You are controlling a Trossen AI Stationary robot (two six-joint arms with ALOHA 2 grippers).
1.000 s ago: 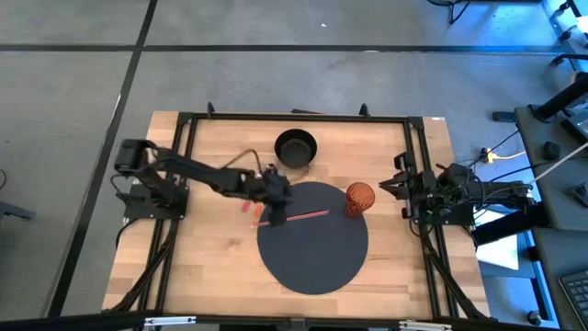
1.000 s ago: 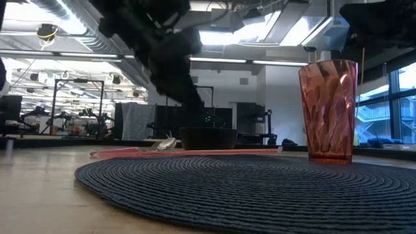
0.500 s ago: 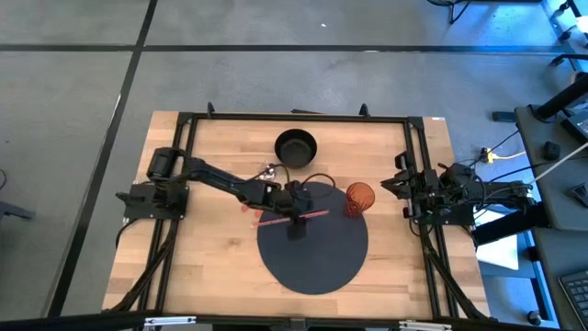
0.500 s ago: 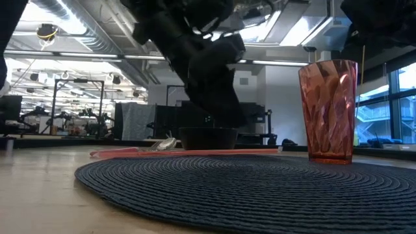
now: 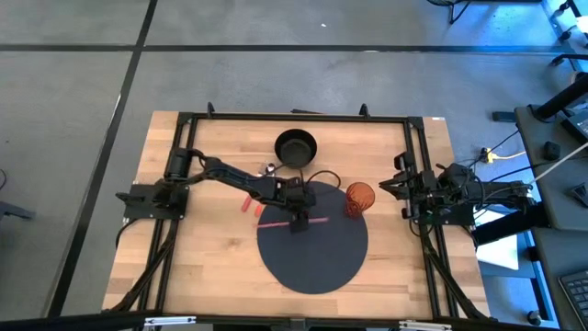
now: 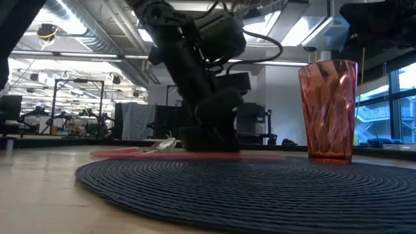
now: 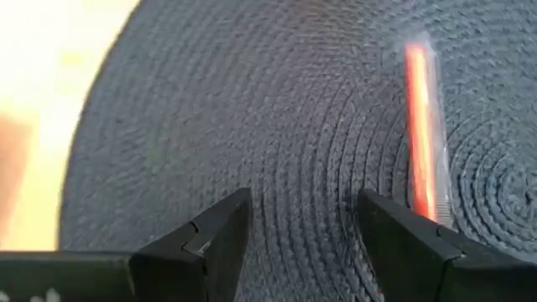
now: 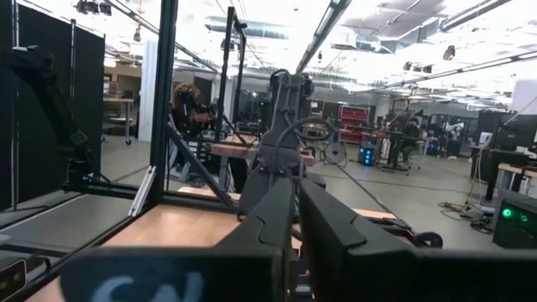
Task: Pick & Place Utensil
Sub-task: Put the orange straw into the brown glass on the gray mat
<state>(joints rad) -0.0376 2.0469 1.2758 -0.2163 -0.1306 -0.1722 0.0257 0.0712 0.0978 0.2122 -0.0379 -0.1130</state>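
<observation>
On the bench [image 5: 202, 267], the black bowl [image 5: 295, 147] at twelve o'clock and red cup [image 5: 359, 197] at three o'clock look empty. Left end effector [image 5: 298, 223] gapes wide over the red utensil [image 5: 292, 221] on the mat [image 5: 312, 253]; right end effector [image 5: 386, 185] pinched narrow, holding nothing.

Left arm reaches from its base at the table's left edge out toward the middle, elbow bent, wrist pitched down. Left gripper [image 5: 299, 223] sits low at the surface, fingers [image 7: 214, 239] spread wide with a clear gap between them, nothing held. Right arm is folded back at the table's right edge, gripper [image 5: 388, 186] pointing inward and roughly level, fingers [image 8: 260, 220] pressed nearly together, empty.
</observation>
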